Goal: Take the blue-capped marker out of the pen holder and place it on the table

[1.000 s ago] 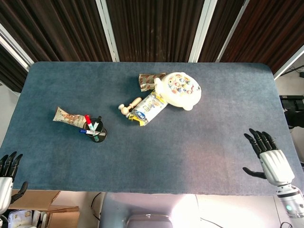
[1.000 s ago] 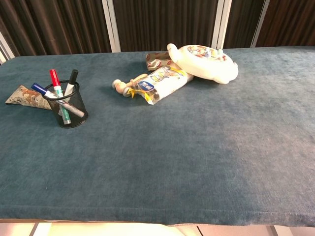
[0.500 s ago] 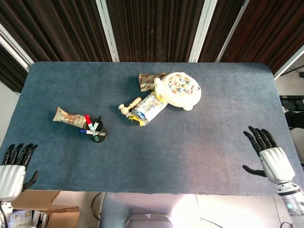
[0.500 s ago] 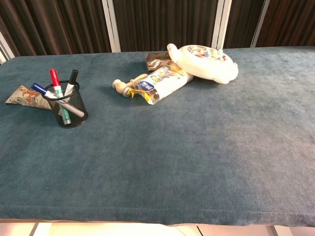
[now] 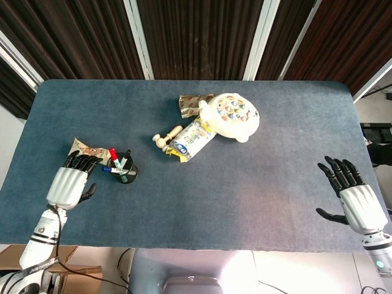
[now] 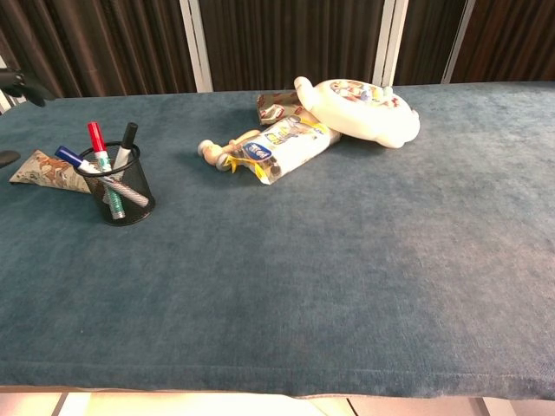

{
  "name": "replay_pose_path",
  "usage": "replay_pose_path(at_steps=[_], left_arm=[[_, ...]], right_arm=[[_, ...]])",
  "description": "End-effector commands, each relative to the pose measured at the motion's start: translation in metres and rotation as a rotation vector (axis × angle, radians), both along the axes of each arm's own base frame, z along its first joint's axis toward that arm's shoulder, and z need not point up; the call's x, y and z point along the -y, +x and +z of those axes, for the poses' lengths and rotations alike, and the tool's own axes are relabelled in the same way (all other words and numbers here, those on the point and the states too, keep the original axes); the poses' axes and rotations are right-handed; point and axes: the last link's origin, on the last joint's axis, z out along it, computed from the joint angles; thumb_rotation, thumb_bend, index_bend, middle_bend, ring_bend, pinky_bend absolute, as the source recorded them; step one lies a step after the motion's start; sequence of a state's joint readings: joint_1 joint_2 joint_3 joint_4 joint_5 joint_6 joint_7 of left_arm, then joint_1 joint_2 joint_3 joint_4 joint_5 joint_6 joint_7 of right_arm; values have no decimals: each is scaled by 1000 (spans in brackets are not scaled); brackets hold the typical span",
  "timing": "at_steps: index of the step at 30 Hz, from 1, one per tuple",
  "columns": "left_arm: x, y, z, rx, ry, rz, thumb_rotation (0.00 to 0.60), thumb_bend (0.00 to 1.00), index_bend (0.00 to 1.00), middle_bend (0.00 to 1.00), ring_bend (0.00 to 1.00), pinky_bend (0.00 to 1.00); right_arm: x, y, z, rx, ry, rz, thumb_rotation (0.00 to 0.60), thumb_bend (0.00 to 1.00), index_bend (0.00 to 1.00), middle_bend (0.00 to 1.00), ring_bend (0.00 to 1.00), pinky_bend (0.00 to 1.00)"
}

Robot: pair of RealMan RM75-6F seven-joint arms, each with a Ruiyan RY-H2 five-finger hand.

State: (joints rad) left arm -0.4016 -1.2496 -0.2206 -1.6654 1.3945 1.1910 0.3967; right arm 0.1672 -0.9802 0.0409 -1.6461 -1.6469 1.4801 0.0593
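A black mesh pen holder [image 5: 125, 169] [image 6: 122, 192] stands at the table's left side. In it lean a blue-capped marker [image 5: 107, 169] [image 6: 73, 158], a red-capped one [image 5: 113, 155] [image 6: 97, 141] and a black-capped one [image 6: 127, 139]. My left hand [image 5: 70, 180] hovers open just left of the holder, fingers spread and pointing toward the table's back, a short gap from the blue cap. Only dark fingertips [image 6: 17, 83] of it show at the chest view's left edge. My right hand [image 5: 354, 196] hovers open over the table's right front corner, holding nothing.
A snack wrapper [image 5: 86, 149] [image 6: 45, 168] lies just left of the holder. Near the table's middle back sit a wooden figure [image 5: 165, 136], a plastic snack bag, a white round toy [image 5: 231, 116] and another wrapper [image 5: 191, 102].
My left hand has come forward from the table's front left corner over the table to beside the pen holder. The right hand has shifted slightly.
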Motion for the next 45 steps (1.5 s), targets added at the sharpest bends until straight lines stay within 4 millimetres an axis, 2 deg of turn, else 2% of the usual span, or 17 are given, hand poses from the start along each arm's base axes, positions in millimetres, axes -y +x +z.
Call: replay_pose_path(at_steps=[1,9,19,28,35,40,45], left_arm=[[-22,5,-22,1,2,18,600,348,240,245,223,175],[-31,-3,-41,-11,31,48,600,346,339,322,294,220],[-35,-9,-47,53,59,40,600,343,456,458,403,260],[-39,-11,-51,64,48,41,600,353,463,479,415,271],[-43,-15,-53,40,42,45,600,461,537,564,482,282],[-45,-17,-53,21,35,35,600,556,640,674,564,289],[-42,-14,-46,22,11,11,600,624,688,721,583,285]], right_arm=[[-1,0,0,-1,1,-3,600,92,0,0,0,0],[-1,-2,-1,-1,5,-11,600,92,0,0,0,0],[0,-2,-3,0,10,-13,600,93,0,0,0,0],[0,-4,-3,2,11,-19,600,92,0,0,0,0],[-1,-6,-4,5,14,-24,600,93,0,0,0,0],[0,-6,-4,8,15,-24,600,92,0,0,0,0],[-1,-6,-4,9,14,-27,600,92,0,0,0,0]])
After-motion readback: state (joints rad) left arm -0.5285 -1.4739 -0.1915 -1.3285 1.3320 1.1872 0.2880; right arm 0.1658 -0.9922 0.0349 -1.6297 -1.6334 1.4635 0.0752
